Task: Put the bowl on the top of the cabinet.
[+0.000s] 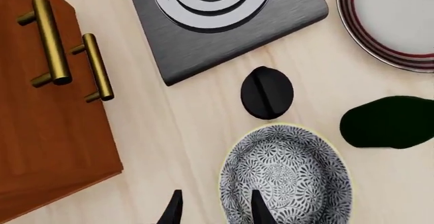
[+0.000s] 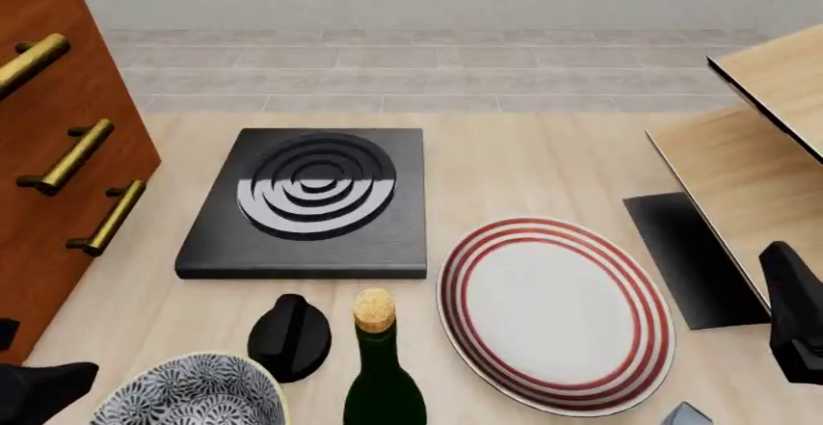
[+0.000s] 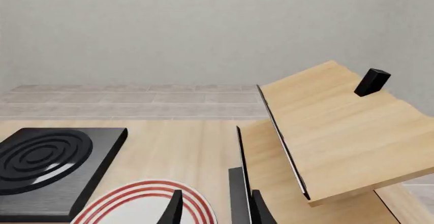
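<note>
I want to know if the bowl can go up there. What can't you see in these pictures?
- Cabinet top: cut off by the front view's upper edge; not in the left wrist view either.
- Bowl: its near part runs off the front view's bottom edge.
- Left pincer: only fingertips show in the left wrist view, one over the bowl's inside.

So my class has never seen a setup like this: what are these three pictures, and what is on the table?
They are simulator renders of a two-armed robot at a pale wooden table. One camera looks from above and behind the arms; the other two sit on the wrists. The left fingers are open, with one finger over the black-and-white floral bowl; nothing is held. The right fingers are open near the pale wood shelf unit. Also present: a reddish-brown cabinet, black ringed burner plate, red-ringed white plate, corked dark bottle and black knob.
</note>
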Robot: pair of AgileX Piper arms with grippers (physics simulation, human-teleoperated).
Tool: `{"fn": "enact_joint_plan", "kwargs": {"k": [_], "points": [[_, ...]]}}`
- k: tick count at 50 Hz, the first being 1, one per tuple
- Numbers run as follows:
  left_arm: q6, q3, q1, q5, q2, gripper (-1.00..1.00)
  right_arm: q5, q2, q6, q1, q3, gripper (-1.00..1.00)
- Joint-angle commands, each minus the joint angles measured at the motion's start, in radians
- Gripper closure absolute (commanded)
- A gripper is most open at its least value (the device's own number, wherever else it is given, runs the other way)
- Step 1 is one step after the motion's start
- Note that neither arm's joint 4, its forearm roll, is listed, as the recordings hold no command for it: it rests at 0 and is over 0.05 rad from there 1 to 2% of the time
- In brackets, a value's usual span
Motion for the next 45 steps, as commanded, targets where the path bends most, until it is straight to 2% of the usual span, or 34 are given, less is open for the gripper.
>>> {"fn": "enact_joint_plan", "kwargs": {"k": [1,9,15,19,28,45], "points": [[-0.007,0.024,-0.019,0.004,-0.001,-1.00,0.000,0.000,0.000,0.000,0.000,-1.00],[-0.035,0.020,-0.048,0.014,0.000,-1.00,0.000,0.000,0.000,0.000,0.000,-1.00],[-0.046,0.052,-0.066,0.012,-0.021,-1.00,0.000,0.000,0.000,0.000,0.000,-1.00],[-0.024,0.059,-0.058,-0.001,-0.027,-1.00,0.000,0.000,0.000,0.000,0.000,-1.00],[-0.043,0.084,-0.072,-0.010,-0.022,-1.00,0.000,0.000,0.000,0.000,0.000,-1.00],[-0.041,0.148,-0.041,-0.107,0.031,-1.00,0.000,0.000,0.000,0.000,0.000,-1.00]]}}
